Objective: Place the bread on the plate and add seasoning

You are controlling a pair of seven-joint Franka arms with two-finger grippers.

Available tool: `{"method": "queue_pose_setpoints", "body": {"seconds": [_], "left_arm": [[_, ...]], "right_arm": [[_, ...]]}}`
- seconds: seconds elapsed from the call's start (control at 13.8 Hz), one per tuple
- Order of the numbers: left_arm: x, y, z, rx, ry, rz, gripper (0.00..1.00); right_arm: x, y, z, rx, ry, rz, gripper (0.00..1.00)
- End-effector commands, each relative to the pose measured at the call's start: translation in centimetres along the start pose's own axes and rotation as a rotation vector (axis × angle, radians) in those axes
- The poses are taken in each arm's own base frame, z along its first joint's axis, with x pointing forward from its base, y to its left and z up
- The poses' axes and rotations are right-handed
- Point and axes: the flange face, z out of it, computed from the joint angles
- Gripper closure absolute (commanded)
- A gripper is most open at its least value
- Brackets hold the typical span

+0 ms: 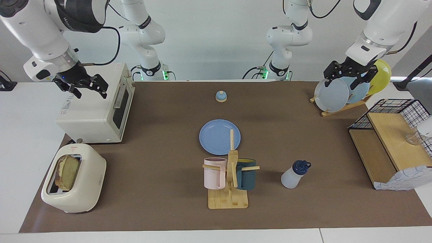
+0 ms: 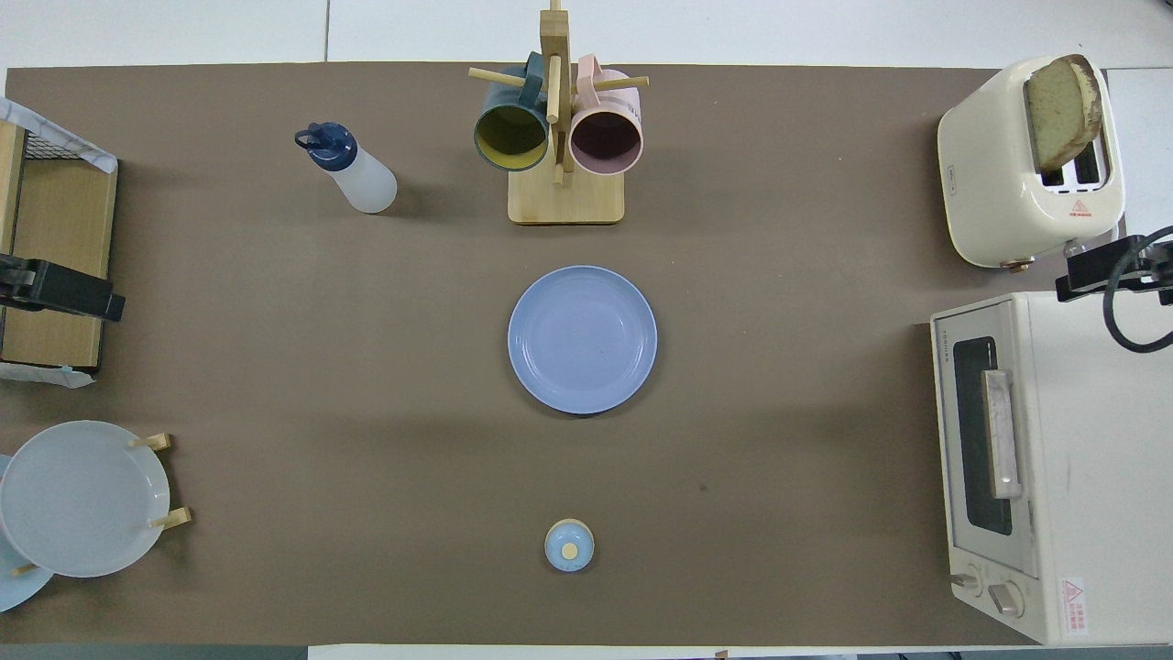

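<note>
The bread [image 1: 67, 172] [image 2: 1061, 110] stands upright in a slot of the cream toaster [image 1: 74, 179] at the right arm's end of the table. The blue plate [image 1: 219, 136] [image 2: 582, 339] lies bare at mid-table. The seasoning [image 1: 295, 175] [image 2: 353, 170], a whitish bottle with a navy cap, stands upright beside the mug rack, toward the left arm's end. My right gripper [image 1: 90, 92] hangs open and holds nothing over the toaster oven. My left gripper [image 1: 341, 84] hangs open and holds nothing by the wooden shelf.
A white toaster oven [image 1: 98, 108] sits nearer the robots than the toaster. A wooden mug rack [image 1: 229, 175] with two mugs stands just beside the plate. A small bell [image 1: 221, 96], a rack of pale and yellow plates [image 1: 332, 94] and a wooden shelf [image 1: 391, 145] are also here.
</note>
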Motion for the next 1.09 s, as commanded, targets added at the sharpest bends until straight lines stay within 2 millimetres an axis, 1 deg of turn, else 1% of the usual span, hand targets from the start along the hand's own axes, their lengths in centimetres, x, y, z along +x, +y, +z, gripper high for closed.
{"method": "queue_pose_setpoints", "body": {"seconds": [0.0,0.22,0.36,0.44,0.51,0.58,0.73,0.8,0.87,0.94,1.02], "left_arm": [[-0.7,0.4,-0.2,-0.005,0.0,0.006,0.0],[-0.6,0.3,0.0,-0.002,0.002,0.012,0.0],[-0.8,0.3,0.0,-0.003,-0.004,0.01,0.0],[-1.0,-0.4,0.3,-0.006,-0.014,-0.002,0.0],[-1.4,-0.5,0.1,-0.006,-0.011,-0.007,0.0],[-1.5,-0.4,0.2,-0.006,-0.014,-0.013,0.0],[-1.7,0.6,1.0,-0.005,-0.01,0.002,0.0],[-1.5,0.6,1.6,0.001,0.026,0.003,0.0],[-1.4,1.5,2.8,0.008,0.076,0.023,0.0],[-1.7,2.4,4.4,0.017,0.139,0.039,0.0],[-2.4,3.1,5.9,0.022,0.187,0.051,0.0]], "right_arm": [[0.4,0.1,-0.2,0.003,0.006,0.006,0.0],[0.4,0.1,-0.2,0.005,0.01,0.004,0.0],[1.0,-0.3,0.1,0.0,0.055,-0.001,0.0],[1.0,-0.4,1.0,0.003,0.07,0.004,0.0],[1.0,-0.1,2.0,0.015,0.098,0.015,0.0],[1.3,0.1,2.1,0.009,0.121,-0.014,0.0],[1.9,0.2,1.9,0.003,0.162,-0.05,0.0],[2.6,0.9,2.2,-0.003,0.189,-0.046,0.0],[4.0,2.4,3.1,-0.023,0.208,-0.06,0.0],[5.5,3.6,3.2,-0.045,0.241,-0.103,0.0],[7.0,3.8,3.8,-0.06,0.251,-0.139,0.0]]}}
